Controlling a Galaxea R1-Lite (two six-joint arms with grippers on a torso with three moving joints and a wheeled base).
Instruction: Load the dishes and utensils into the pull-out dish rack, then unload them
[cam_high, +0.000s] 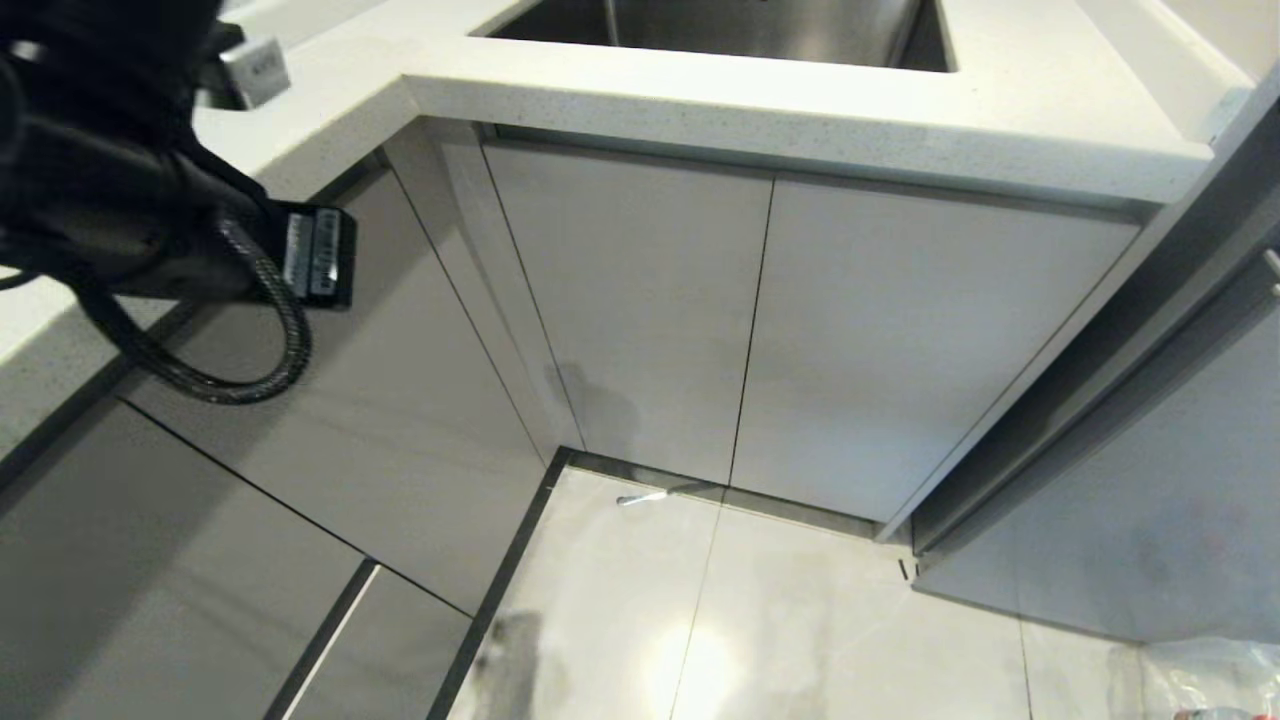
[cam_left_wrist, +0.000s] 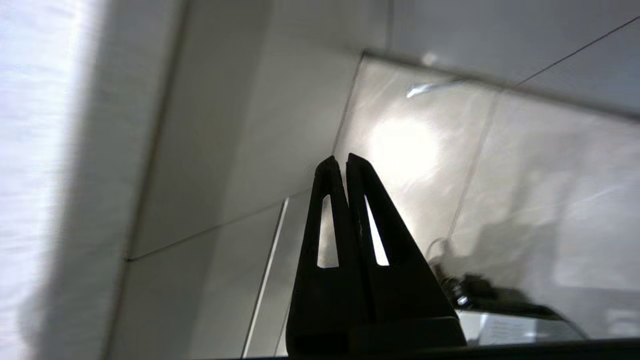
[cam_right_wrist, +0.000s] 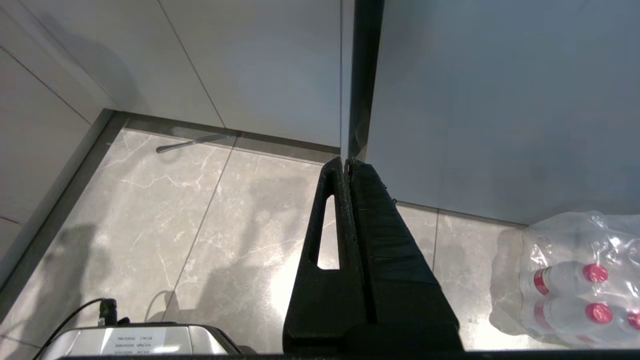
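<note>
Kitchen corner: pale grey cabinet fronts (cam_high: 640, 310) all flush under a white speckled countertop (cam_high: 800, 120), steel sink (cam_high: 740, 25) above. No dishes or rack in any view, only a metal utensil on the floor by the cabinet base. Left arm (cam_high: 120, 190) raised at the head view's upper left; left gripper (cam_left_wrist: 340, 161) fingers pressed together, empty, aimed at glossy floor tiles (cam_high: 760, 620). Right gripper (cam_right_wrist: 346, 162) fingers together, empty, low over the floor near a shrink-wrapped bottle pack (cam_right_wrist: 575, 280).
</note>
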